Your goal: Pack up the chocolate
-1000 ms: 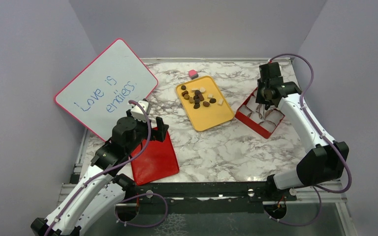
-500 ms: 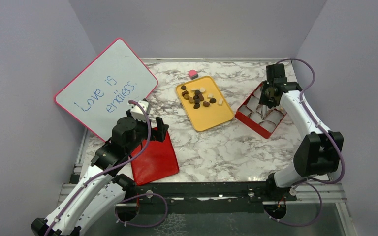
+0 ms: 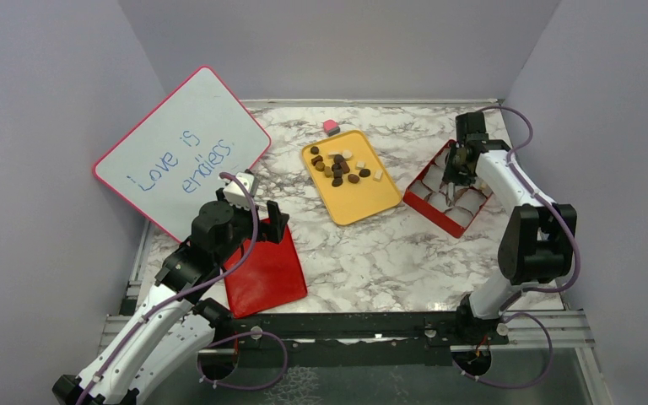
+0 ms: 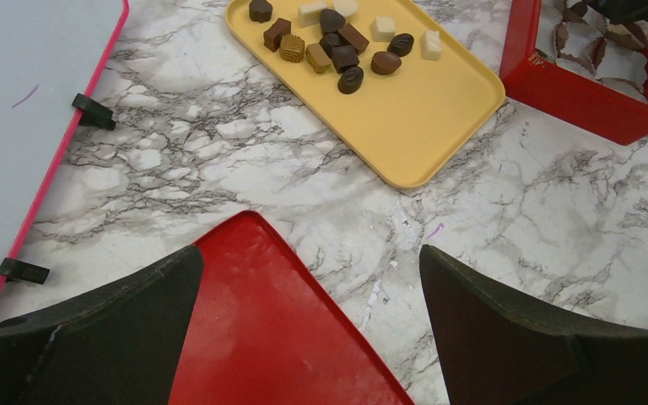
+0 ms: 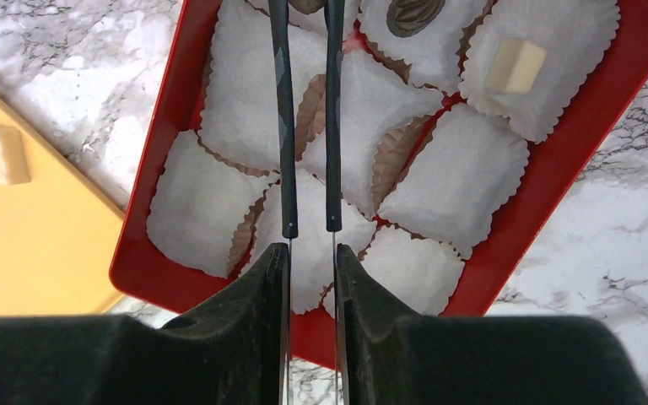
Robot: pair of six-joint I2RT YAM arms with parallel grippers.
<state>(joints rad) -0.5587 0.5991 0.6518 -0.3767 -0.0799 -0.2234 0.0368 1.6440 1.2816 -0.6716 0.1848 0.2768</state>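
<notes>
Brown and cream chocolates (image 4: pixel 343 57) lie on the yellow tray (image 4: pixel 422 126), three in the red box (image 5: pixel 561 181); left hand (image 4: pixel 310 253) wide, right hand (image 5: pixel 308 25) narrow, prong tips unseen.

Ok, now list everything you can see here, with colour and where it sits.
marble table: one, white with grey veins, under everything
whiteboard: one, white, pink frame, blue writing, far left
yellow tray: one, centre
chocolates on tray: about fourteen, dark brown, light brown and cream, far half of the tray
pink cube: one, by the tray's far edge
red box: one, right of the tray
paper cups: several, white, inside the box
chocolates in box: at least three, two dark, one cream, each in a cup
red lid: one, near left
left tool: black, open, above the lid
right tool: black, thin prongs, over the box, open or shut unclear
</notes>
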